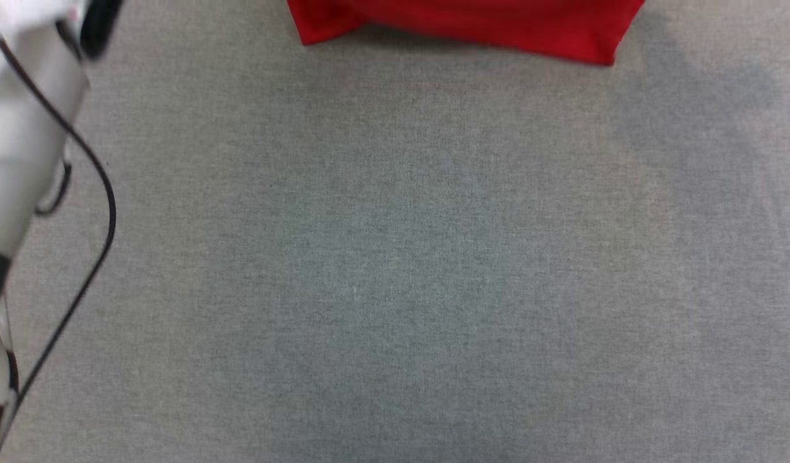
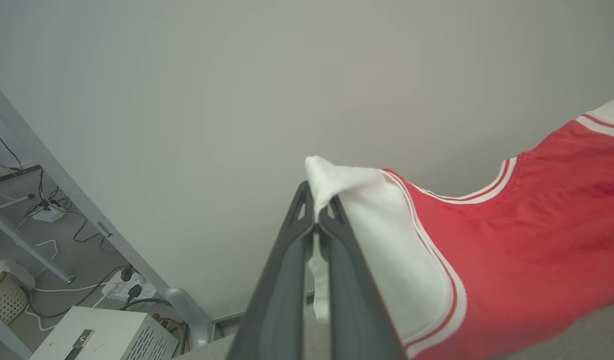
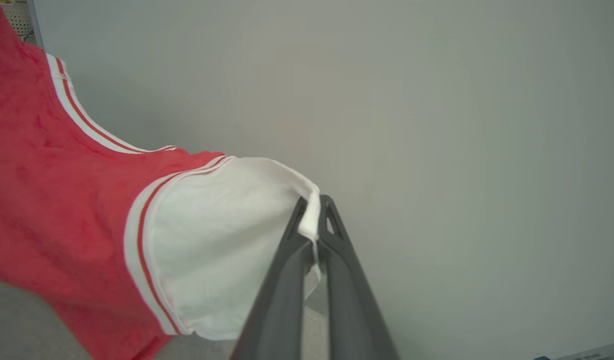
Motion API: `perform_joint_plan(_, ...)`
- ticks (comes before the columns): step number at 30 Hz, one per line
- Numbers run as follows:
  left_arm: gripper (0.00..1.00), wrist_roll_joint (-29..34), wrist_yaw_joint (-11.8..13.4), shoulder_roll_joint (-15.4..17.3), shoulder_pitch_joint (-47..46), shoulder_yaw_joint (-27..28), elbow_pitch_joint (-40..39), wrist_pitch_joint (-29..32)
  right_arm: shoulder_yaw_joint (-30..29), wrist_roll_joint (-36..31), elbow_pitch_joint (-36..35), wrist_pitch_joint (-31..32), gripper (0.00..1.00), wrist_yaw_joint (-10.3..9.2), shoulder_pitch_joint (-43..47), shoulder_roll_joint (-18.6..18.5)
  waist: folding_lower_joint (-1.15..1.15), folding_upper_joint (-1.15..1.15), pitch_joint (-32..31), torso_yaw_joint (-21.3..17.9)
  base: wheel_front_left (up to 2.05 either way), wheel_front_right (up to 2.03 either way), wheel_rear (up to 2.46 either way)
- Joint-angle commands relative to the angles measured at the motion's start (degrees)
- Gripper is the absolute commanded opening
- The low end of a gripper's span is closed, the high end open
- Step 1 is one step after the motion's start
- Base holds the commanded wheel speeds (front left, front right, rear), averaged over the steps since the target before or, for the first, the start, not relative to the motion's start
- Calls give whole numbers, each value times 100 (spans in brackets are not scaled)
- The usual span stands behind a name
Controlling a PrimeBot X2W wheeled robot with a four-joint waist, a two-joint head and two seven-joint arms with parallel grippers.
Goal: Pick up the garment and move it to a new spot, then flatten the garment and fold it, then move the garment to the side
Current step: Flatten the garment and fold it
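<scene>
Red shirt point(image 1: 472, 26) held by both sleeves
The left gripper point(image 2: 317, 220) and right gripper point(image 3: 314, 222) each clamp a white sleeve; the shirt's hem shows at twelve o'clock in the head view, over the grey desk point(image 1: 395, 270).

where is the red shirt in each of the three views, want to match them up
Head view: garment along the top edge, centre to right, with the grey surface below it.
Left wrist view: right half, one white sleeve pinched in the shut left end effector.
Right wrist view: left half, other white sleeve pinched in the shut right end effector.
Shared landmark: the grey surface, below the garment in all three.
</scene>
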Motion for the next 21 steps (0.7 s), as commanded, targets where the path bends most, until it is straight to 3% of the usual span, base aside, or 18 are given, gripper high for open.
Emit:
perform_joint_plan(1,0,-116,-15,98,356,-11,-76,-90,106,138,-88,-67,0,-4,334,-71,0,31,-226,15,0,0,0)
perform_joint_plan(5,0,-259,39,254,1278,-63,-408,-189,290,466,-318,-239,0,-4,1146,-198,0,31,-556,25,0,0,0)
perform_joint_plan(9,0,-444,254,478,2286,-42,-896,-250,372,746,-582,-350,0,-4,1976,-327,0,31,-895,2,0,0,0)
perform_joint_plan(21,0,-1209,1254,1337,5415,10,-2697,-296,137,1107,-1375,-350,0,-4,4642,-847,0,31,-1699,-96,0,0,0)
